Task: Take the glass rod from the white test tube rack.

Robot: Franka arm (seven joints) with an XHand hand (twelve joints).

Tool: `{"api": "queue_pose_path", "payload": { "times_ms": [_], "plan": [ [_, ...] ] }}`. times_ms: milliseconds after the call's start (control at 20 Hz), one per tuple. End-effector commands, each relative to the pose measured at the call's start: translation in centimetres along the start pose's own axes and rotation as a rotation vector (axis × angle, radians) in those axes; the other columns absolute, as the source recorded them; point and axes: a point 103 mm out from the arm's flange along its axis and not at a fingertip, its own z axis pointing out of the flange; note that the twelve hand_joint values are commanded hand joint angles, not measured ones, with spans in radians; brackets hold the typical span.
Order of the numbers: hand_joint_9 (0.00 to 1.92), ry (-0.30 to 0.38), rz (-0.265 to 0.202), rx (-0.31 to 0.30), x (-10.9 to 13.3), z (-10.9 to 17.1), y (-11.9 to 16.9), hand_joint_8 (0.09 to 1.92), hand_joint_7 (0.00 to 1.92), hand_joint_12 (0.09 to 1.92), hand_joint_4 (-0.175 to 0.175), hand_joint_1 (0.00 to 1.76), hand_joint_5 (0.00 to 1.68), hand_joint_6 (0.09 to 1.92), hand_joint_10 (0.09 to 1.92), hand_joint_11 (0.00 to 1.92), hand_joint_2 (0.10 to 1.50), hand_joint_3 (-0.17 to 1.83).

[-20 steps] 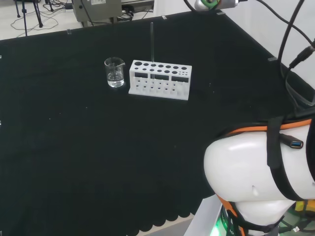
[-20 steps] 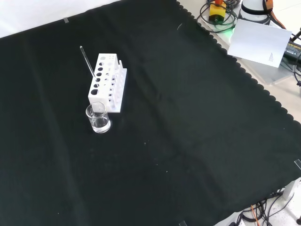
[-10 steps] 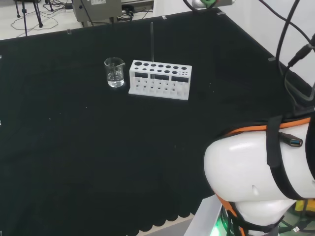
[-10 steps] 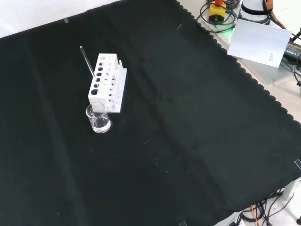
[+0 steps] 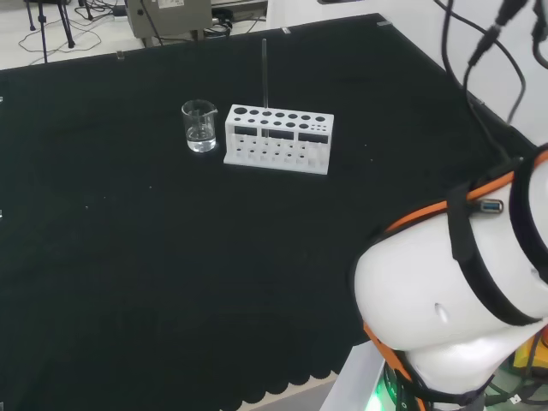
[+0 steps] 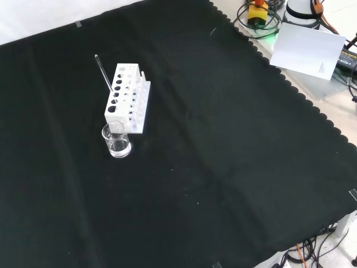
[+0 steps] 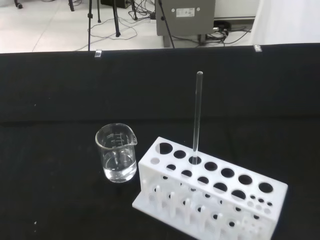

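Head view: the glass rod [image 5: 265,81] stands upright in the white test tube rack [image 5: 277,139], in a hole toward the rack's 9 o'clock end. A small beaker [image 5: 199,126] sits just beside the rack at its 9 o'clock. My arm's white link [image 5: 454,300], at 4 o'clock in the view, has swung and tilted since a second ago; the ware has not shifted.

Front view: rod [image 6: 104,73], rack [image 6: 128,99] and beaker [image 6: 116,139] stand unchanged, the beaker at the rack's 6 o'clock.

Wrist view: rod [image 7: 196,116], rack [image 7: 212,192] and beaker [image 7: 117,151] lie ahead. I cannot tell how my hand is set. Judgement: approach begun, rod untouched.
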Motion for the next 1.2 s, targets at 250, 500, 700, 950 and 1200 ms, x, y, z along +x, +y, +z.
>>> {"api": "queue_pose_path", "payload": {
  "times_ms": [250, 500, 700, 950, 1200],
  "plan": [
    [0.67, 0.048, -0.031, -0.02, -4.0, 2.4, 10.4, 0.92, 0.41, 1.39, -0.175, 0.61, 0.42, 0.11, 0.84, 0.38, 1.2, -0.17],
    [0.78, 0.07, -0.046, -0.013, -5.3, 4.4, 13.6, 0.94, 0.52, 1.36, -0.175, 0.61, 0.39, 0.4, 0.83, 0.47, 1.22, -0.17],
    [0.82, 0.063, -0.061, 0.018, -6.1, 5.7, 15.8, 0.96, 0.56, 1.36, -0.175, 0.61, 0.32, 0.66, 0.85, 0.5, 1.23, -0.17],
    [0.86, 0.06, -0.076, 0.042, -6.7, 7.4, 17.7, 0.97, 0.59, 1.36, -0.175, 0.59, 0.32, 0.78, 0.86, 0.52, 1.26, -0.17],
    [0.88, 0.063, -0.095, 0.063, -6.8, 9.1, 19.2, 0.98, 0.6, 1.36, -0.175, 0.58, 0.32, 0.8, 0.87, 0.54, 1.27, -0.17]
  ]
}}
